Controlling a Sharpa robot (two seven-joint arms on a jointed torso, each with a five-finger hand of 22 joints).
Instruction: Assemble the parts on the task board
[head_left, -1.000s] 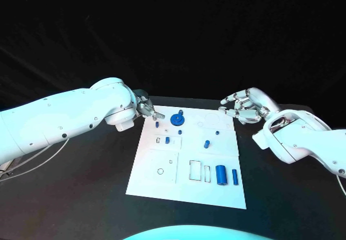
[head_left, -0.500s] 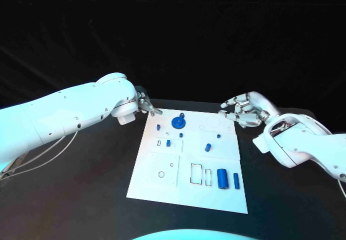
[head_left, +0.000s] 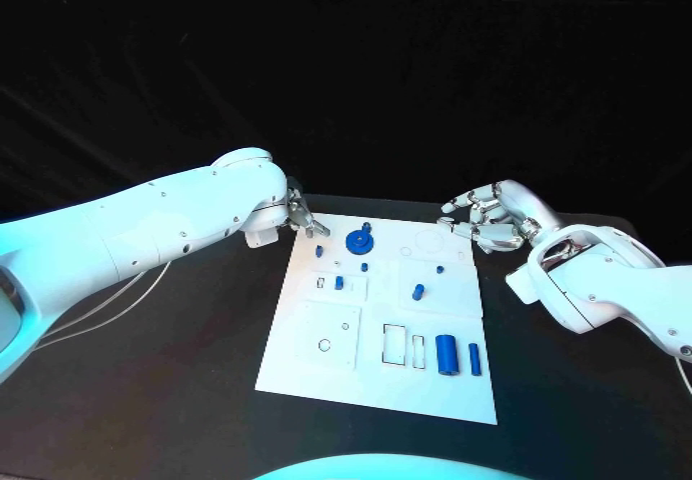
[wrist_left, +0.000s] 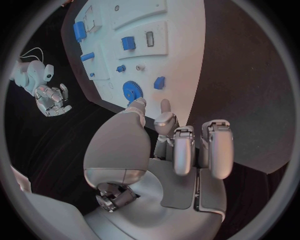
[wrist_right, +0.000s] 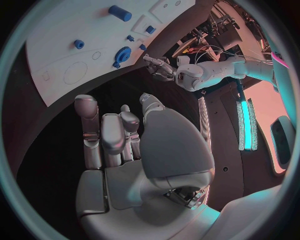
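The white task board (head_left: 335, 368) lies in the middle of the black table. A blue gear (head_left: 359, 240) sits near its far edge, with small blue parts (head_left: 339, 283) around it and two blue cylinders (head_left: 447, 353) towards the near right. My left hand (head_left: 300, 216) hovers at the board's far left corner, fingers apart and holding nothing. My right hand (head_left: 483, 221) hangs off the far right corner, fingers loosely curved and empty. The left wrist view shows the left hand (wrist_left: 169, 142) above the gear (wrist_left: 132, 91). The right wrist view shows the right hand (wrist_right: 119, 137) beside the board (wrist_right: 69, 35).
Bare black table (head_left: 188, 340) surrounds the board on every side. My white left arm (head_left: 159, 225) reaches across the left half of the table, and the right arm (head_left: 606, 285) covers the right side. Printed outlines (head_left: 392, 342) mark the board's near part.
My left hand has stayed at the board's far left corner. The right hand has hardly moved.
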